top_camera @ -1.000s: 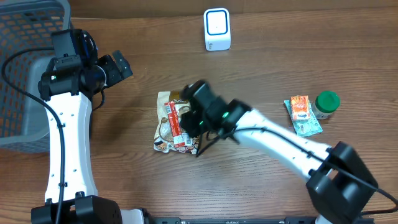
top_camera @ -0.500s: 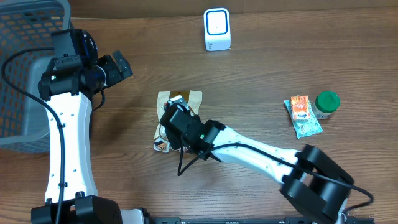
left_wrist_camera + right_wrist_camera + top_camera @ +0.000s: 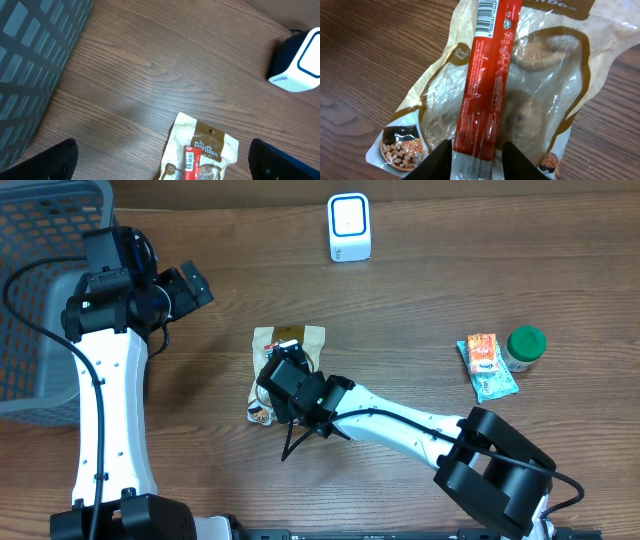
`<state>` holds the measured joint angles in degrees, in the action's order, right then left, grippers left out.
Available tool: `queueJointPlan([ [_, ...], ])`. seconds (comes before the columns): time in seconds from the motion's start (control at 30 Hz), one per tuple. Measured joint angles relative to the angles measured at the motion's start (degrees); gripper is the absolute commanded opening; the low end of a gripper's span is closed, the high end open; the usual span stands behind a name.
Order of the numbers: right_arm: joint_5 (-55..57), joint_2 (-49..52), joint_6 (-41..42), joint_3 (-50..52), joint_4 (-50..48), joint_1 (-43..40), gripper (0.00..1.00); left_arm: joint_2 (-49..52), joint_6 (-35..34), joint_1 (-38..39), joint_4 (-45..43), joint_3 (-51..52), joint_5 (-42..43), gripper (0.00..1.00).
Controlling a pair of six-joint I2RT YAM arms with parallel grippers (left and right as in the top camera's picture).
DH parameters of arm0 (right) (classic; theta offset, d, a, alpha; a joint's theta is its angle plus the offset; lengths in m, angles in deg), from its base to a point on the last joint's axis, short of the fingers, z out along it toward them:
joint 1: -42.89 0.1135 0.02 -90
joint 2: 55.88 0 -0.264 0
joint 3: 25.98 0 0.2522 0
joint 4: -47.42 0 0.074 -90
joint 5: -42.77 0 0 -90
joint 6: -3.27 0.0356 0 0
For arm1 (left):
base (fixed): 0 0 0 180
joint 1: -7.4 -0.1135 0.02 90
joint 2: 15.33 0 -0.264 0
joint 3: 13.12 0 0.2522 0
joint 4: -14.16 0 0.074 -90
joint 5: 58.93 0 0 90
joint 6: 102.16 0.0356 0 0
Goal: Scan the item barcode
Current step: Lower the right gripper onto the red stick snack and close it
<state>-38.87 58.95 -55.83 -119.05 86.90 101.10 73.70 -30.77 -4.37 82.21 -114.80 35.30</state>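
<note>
Item: red stick pack (image 3: 487, 75) laid lengthwise on snack bag (image 3: 540, 90), barcode shown at end near bag's header. At bag's bottom edge, right gripper (image 3: 477, 146) set astride stick's other end; whether clamped cannot be told. Apart from bag, left gripper (image 3: 162, 150) spread wide, empty. Stick judged light, thin, bendable, film slippery; hold to be taken across narrow width, barcode kept uncovered. Well beyond bag's header, scanner (image 3: 349, 227).
</note>
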Motion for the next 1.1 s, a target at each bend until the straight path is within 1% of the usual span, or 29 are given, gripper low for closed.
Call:
queueJointPlan([
  [0.3,-0.02,1.40,0.46,0.00,-0.42,0.00,0.34,0.00,0.00,0.00,0.00,0.00,0.00,1.00],
  [0.4,0.04,2.62,0.52,0.00,-0.72,0.00,0.33,0.00,0.00,0.00,0.00,0.00,0.00,1.00],
  [0.47,0.13,2.69,0.59,-0.02,-0.50,0.02,0.27,0.00,0.00,0.00,0.00,0.00,0.00,1.00],
  [0.57,0.26,2.73,0.39,-0.02,0.26,0.00,0.11,0.00,0.00,0.00,0.00,0.00,0.00,1.00],
  [0.67,0.22,2.78,0.66,-0.02,0.39,0.00,0.04,0.00,0.00,0.00,-0.02,0.00,0.00,1.00],
  [0.83,0.22,2.64,0.26,-0.02,0.37,-0.09,0.03,0.00,0.00,0.00,0.00,0.00,0.00,1.00],
  [0.97,0.04,1.01,-2.56,0.00,1.60,-0.50,0.04,0.00,0.00,0.00,0.00,0.00,0.00,1.00],
  [1.1,0.02,-3.32,-7.26,0.00,5.05,-2.23,0.04,0.00,0.00,0.00,0.00,0.00,0.00,1.00],
])
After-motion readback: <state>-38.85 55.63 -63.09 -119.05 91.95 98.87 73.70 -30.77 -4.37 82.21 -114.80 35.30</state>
